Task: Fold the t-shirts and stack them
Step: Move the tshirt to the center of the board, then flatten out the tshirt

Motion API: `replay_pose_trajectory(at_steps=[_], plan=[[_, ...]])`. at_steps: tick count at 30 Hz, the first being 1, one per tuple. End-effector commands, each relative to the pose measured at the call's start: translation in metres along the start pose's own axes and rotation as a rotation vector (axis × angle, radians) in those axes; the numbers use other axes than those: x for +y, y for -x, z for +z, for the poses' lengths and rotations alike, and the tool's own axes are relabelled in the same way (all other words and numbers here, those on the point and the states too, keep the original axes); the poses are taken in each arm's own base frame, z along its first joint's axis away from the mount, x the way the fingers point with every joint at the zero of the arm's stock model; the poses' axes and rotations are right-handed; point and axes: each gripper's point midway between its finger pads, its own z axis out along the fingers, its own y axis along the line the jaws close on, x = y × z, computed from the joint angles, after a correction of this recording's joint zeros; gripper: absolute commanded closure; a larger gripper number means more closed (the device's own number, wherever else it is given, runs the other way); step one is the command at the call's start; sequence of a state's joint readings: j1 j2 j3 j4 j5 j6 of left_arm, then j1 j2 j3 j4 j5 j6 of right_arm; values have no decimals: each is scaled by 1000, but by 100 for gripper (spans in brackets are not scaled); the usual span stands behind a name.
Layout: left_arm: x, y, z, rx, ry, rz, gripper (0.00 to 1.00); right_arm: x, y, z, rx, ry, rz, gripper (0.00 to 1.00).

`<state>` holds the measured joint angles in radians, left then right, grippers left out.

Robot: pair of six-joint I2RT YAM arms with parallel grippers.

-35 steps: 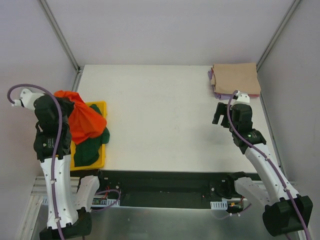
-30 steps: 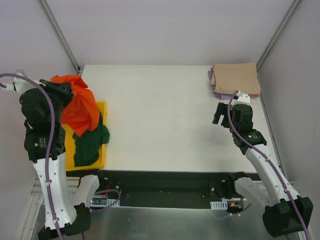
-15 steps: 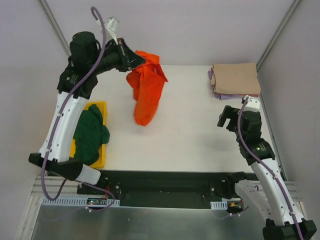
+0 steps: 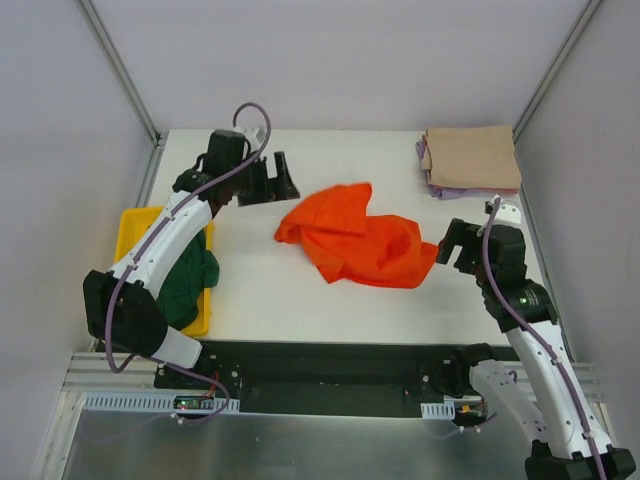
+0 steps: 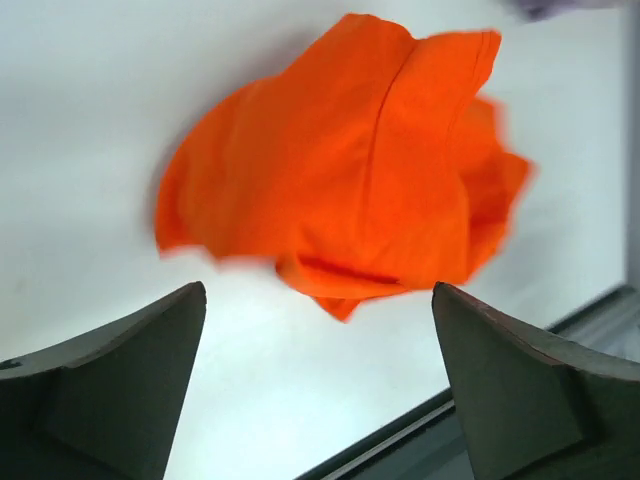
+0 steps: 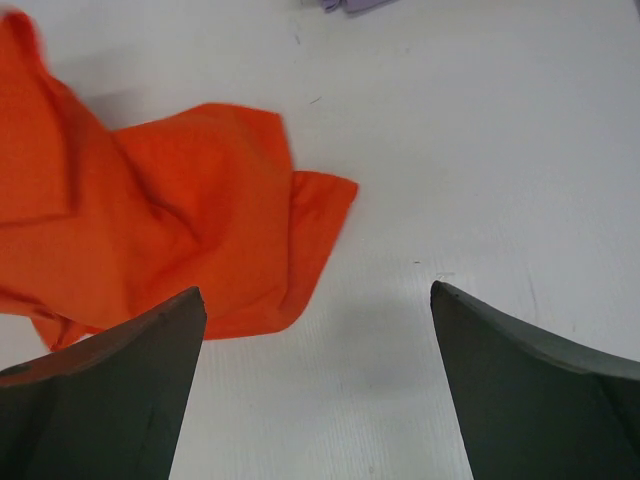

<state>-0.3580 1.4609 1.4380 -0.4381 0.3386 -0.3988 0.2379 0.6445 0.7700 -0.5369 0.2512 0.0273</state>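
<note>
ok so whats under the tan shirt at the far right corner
A pale purple shirt lies under the tan shirt. Only thin strips show along the tan one's left and near edges; the rest is covered, so its fold cannot be judged.

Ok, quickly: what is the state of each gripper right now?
Left two-finger gripper: open, holding nothing.
Right two-finger gripper: open, holding nothing.

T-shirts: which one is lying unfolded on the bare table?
The orange-red t-shirt, crumpled mid-table. The dark green t-shirt is in the yellow tray; the tan t-shirt lies folded on the pale purple t-shirt, far right.
</note>
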Motion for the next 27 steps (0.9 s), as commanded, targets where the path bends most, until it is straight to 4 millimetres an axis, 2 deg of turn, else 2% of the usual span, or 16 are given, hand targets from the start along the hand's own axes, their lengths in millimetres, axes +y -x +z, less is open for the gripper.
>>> replay_pose_trajectory(at_steps=[1,3,5,7,9,13,17,19,23,27], plan=[[99,-44,-2,43,287,-237,1,32,-5,5,77,148,12,4],[123,-72,0,90,353,-313,1,60,-8,9,109,288,18,4],[136,-88,2,111,404,-333,1,80,-15,12,156,379,22,4],[136,-97,5,139,393,-345,1,90,-24,18,204,381,-8,4],[128,-98,9,157,343,-339,1,90,-34,26,240,326,-26,4],[99,-90,15,151,257,-236,1,72,-49,42,307,167,30,4],[45,-87,34,195,117,-46,1,51,-63,51,337,21,77,4],[21,-85,51,221,66,11,1,38,-69,53,351,-47,102,4],[-20,-106,96,321,-8,93,1,22,-75,54,349,-106,138,4],[-48,-126,136,397,-55,140,1,6,-77,51,320,-151,156,4]])
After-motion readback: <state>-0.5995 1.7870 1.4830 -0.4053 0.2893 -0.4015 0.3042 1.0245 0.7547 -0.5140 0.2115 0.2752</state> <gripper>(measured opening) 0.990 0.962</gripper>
